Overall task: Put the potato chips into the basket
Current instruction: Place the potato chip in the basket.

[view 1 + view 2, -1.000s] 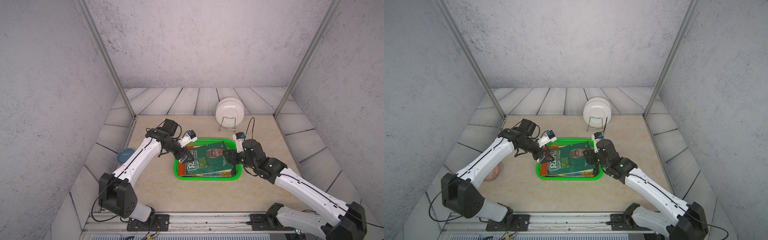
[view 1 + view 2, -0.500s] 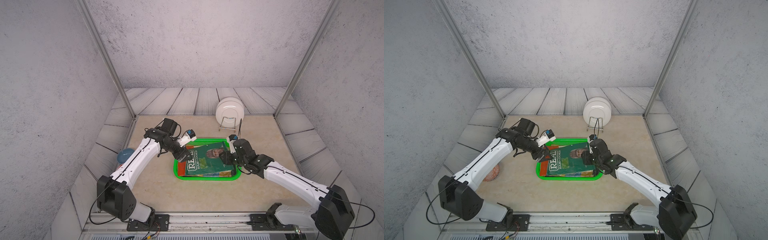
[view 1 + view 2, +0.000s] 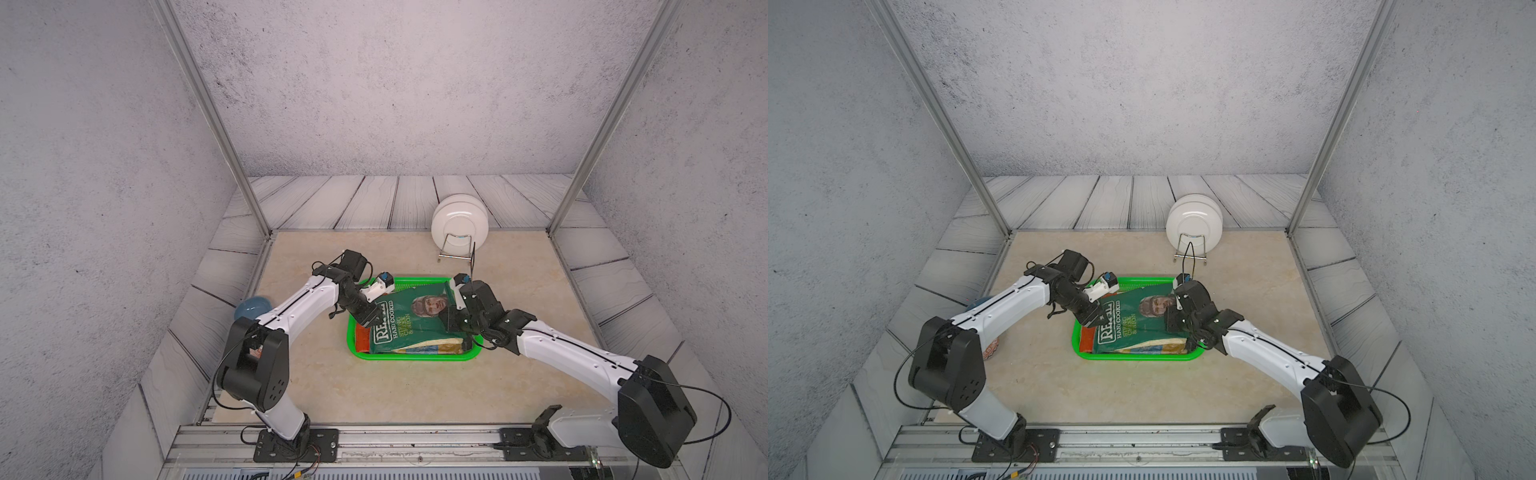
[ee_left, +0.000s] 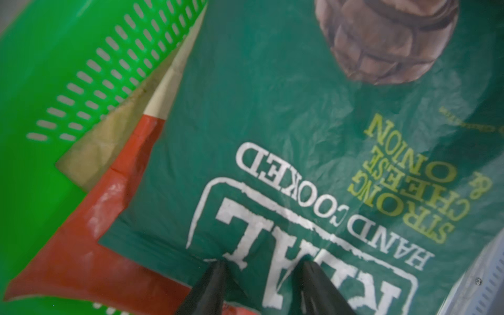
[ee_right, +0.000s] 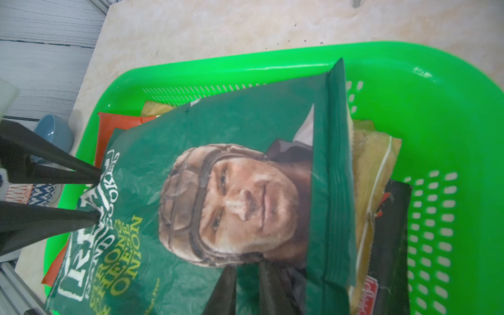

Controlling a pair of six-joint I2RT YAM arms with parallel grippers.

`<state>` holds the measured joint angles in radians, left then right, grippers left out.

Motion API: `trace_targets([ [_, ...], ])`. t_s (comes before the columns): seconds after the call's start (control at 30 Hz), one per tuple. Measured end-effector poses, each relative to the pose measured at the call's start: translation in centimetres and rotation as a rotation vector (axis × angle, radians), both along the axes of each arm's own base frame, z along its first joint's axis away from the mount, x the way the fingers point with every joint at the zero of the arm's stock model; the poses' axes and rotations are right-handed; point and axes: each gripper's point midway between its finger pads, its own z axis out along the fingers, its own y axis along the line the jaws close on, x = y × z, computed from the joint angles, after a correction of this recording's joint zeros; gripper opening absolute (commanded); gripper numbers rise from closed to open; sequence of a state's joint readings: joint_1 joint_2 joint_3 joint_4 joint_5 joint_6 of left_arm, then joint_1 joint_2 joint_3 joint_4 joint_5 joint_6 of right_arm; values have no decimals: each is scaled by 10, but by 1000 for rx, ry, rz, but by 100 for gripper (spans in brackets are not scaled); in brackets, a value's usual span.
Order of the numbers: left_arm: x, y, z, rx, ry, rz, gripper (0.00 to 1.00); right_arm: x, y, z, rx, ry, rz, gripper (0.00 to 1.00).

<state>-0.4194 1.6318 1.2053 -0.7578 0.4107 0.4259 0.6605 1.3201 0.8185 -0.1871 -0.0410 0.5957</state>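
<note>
Because the left gripper (image 4: 261, 263) stands half-spread with both tips planted on the "REAL" logo of the dark green bag (image 5: 152, 141), any squeeze could pucker the slick film between them. A rise of the arm might then drag the bag back out. The right gripper (image 5: 248, 268) rests on the same bag's other end with only a slit between its fingers; whether a fold is caught there I cannot tell. It carries the same risk, and pressing down from either side could crush the chips.

Under both sets of tips the green bag lies crinkled and puffy on top of the pile. Its sealed end stands up just beyond the right fingers. Beneath it an orange-red bag (image 4: 81, 259) pokes out beside the left tips, while a mustard bag (image 5: 373, 163) and a black bag (image 5: 390, 245) show past the right ones. All of them sit inside the basket (image 5: 450, 109), though the top bag rides high enough to slide over the rim if nudged.
</note>
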Motion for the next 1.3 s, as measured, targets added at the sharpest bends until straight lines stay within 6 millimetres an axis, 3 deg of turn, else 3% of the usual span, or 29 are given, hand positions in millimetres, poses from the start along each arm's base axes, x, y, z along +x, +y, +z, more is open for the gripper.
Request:
trace_targets([
  [0.13, 0, 1, -4, 11, -9, 0, 54, 1, 0, 0, 4, -6, 0, 23],
  [0.33, 0, 4, 5, 21, -29, 4, 72, 1, -3, 2, -6, -16, -2, 31],
  [0.43, 1, 5, 24, 17, -60, 10, 81, -2, -7, 7, -19, -25, 1, 35],
  [0.57, 8, 4, 68, -20, -156, 22, 100, -3, -13, 31, -10, -83, -3, 44],
  [0.7, 12, 7, 109, -57, -263, 52, 99, -1, -21, 53, 0, -159, -18, 47],
  [0.87, 23, 25, 131, -84, -330, 162, 99, 13, -43, 59, -24, -189, -73, 48],
  [1.03, 49, 64, 119, -93, -386, 355, 99, 28, -77, 62, -44, -204, -161, 49],
  [1.13, 60, 94, 97, -80, -393, 471, 99, 35, -104, 63, -52, -214, -230, 51],
  [1.2, 66, 113, 80, -65, -398, 540, 99, 37, -119, 60, -63, -213, -269, 60],
  [1.3, 69, 135, 57, -51, -400, 617, 99, 36, -140, 53, -79, -207, -318, 63],
])
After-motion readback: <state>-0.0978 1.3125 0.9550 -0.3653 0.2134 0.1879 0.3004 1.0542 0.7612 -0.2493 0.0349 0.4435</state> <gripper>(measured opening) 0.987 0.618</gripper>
